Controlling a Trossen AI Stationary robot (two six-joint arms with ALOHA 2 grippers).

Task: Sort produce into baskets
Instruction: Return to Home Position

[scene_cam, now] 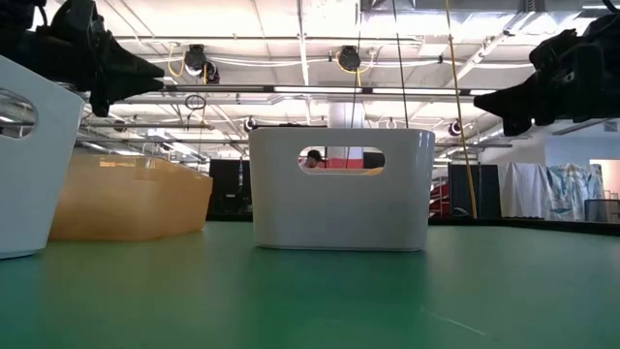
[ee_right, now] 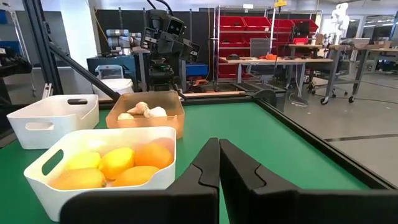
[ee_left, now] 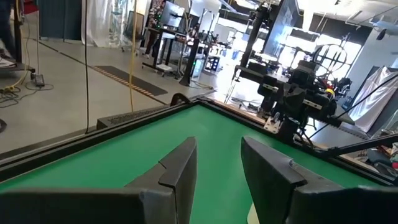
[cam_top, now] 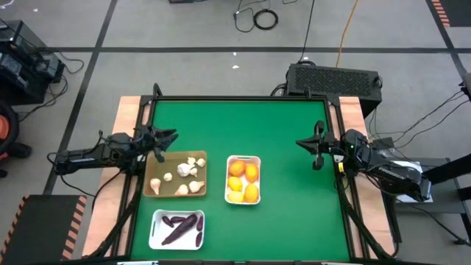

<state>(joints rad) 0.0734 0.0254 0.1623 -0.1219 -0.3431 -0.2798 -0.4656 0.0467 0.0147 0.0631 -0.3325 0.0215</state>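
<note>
Here, sorted: garlic bulbs [cam_top: 184, 171] in the tan basket [cam_top: 149, 190], centre-left; citrus [cam_top: 243, 180] in the middle white bin [cam_top: 243, 157]; eggplants [cam_top: 180, 223] in the lower-left bin [cam_top: 153, 235]; left gripper [cam_top: 168, 137], spread, and right gripper [cam_top: 303, 143], pressed together, hang empty at the sides, apparently parked clear.

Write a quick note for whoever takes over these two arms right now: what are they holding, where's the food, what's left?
Left gripper: fingers open, empty, left side, beside the tan basket.
Right gripper: fingers shut, empty, right side.
Garlic bulbs lie in the tan basket, citrus fruits in one white basket, eggplants in the other white basket.
Done: all produce in view is sorted.
Left: probably only parking the arms.
</note>
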